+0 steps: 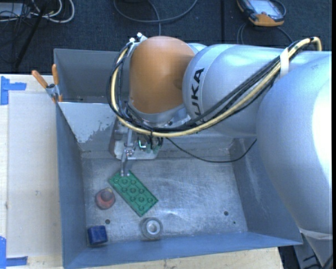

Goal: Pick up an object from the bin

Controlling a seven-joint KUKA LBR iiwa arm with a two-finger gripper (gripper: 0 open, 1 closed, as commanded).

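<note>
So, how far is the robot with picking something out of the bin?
Done: the hand is down inside the bin, at the upper end of the green studded plate. Under way: nothing looks lifted; the plate lies flat on the floor. Left: gripping and raising it. The brown round piece, blue block and grey ring lie untouched.

You had one readable marking in front of you: the black letters "UKA", set sideways on the silver shell of the arm, just right of its orange cover and above the gripper. The start of that word curved out of your sight round the shell, so you could read only those three letters with any certainty
</note>
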